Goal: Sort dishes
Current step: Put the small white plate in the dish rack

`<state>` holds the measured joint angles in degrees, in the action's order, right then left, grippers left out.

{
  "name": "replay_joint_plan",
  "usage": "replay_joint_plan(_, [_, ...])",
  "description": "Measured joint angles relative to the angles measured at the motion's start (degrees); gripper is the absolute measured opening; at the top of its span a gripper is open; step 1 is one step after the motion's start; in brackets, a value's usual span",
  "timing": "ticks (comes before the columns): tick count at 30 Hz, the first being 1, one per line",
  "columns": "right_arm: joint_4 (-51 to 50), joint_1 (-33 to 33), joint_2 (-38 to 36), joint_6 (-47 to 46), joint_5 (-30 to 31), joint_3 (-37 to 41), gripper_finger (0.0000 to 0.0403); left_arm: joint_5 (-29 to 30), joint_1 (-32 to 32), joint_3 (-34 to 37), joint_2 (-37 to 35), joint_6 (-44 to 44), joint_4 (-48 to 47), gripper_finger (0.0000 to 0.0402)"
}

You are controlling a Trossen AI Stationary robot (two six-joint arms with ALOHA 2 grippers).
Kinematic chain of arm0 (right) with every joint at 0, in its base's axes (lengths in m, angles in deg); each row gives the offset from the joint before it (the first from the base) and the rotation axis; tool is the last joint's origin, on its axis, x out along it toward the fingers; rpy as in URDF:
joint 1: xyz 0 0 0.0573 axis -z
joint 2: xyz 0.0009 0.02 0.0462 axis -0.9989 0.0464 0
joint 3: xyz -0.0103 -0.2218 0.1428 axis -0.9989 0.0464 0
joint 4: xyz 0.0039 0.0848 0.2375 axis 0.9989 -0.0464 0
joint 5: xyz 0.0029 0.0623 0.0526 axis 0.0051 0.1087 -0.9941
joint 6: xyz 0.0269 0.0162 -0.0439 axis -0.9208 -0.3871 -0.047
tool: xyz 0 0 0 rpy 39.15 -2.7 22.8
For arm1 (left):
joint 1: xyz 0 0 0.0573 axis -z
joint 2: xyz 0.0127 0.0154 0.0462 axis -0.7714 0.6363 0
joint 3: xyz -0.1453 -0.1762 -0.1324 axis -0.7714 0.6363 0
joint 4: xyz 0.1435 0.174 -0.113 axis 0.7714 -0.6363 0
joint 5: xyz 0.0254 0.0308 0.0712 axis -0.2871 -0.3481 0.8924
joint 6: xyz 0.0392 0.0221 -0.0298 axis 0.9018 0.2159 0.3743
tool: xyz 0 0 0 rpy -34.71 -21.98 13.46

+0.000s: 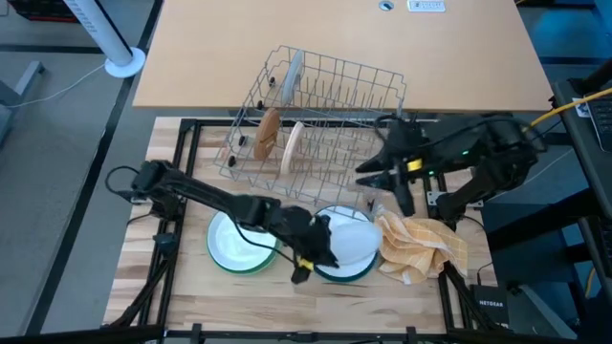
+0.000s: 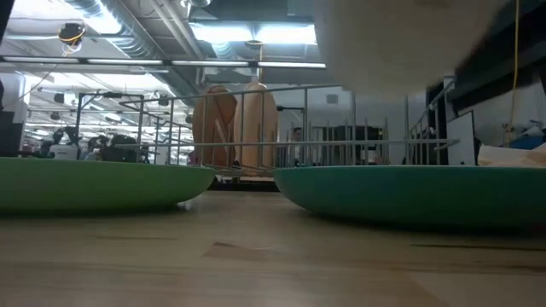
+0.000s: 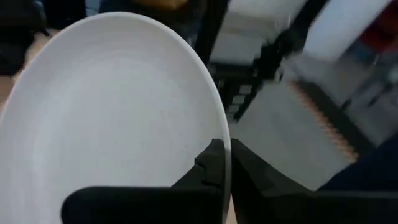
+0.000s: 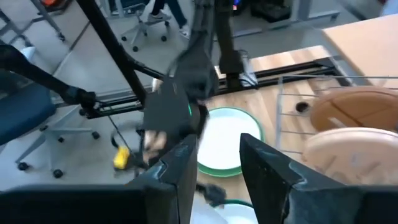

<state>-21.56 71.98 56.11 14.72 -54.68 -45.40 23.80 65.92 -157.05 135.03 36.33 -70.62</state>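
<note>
On the table's near half: two white plates, one on a green plate (image 1: 234, 263), one held above a teal plate (image 1: 356, 271); two wooden plates (image 1: 269, 134) racked at 12 o'clock.
Left gripper (image 1: 317, 250) pinches the glossy white plate (image 3: 106, 112) by its rim; right gripper (image 1: 382, 182) spread, empty, beside the wire rack (image 1: 330, 96).

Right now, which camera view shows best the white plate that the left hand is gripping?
The left wrist view: the white plate fills it, its rim pinched by the left hand. The high view shows it small, above the teal plate. The low view shows only a pale blur. The right wrist view hardly shows it.
</note>
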Motion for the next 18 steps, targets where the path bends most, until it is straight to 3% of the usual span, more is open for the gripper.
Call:
replay_joint_plan(5, [-1.45, 0.0, -3.93, 1.01, 6.18, -0.25, 0.0127, 1.72, -1.07, 0.0, -6.38, -7.35, -0.5, 0.0001])
replay_joint_plan(12, [-1.52, 0.0, -9.07, 1.65, 19.07, -0.29, 0.0127, 11.67, -3.32, 0.0, -13.77, -17.09, -0.79, 0.0])
replay_joint_plan(18, [-3.7, 0.0, -10.06, 3.97, 25.33, -0.29, 0.0127, 17.47, -8.3, -0.02, -16.94, -22.93, -0.32, 0.0])
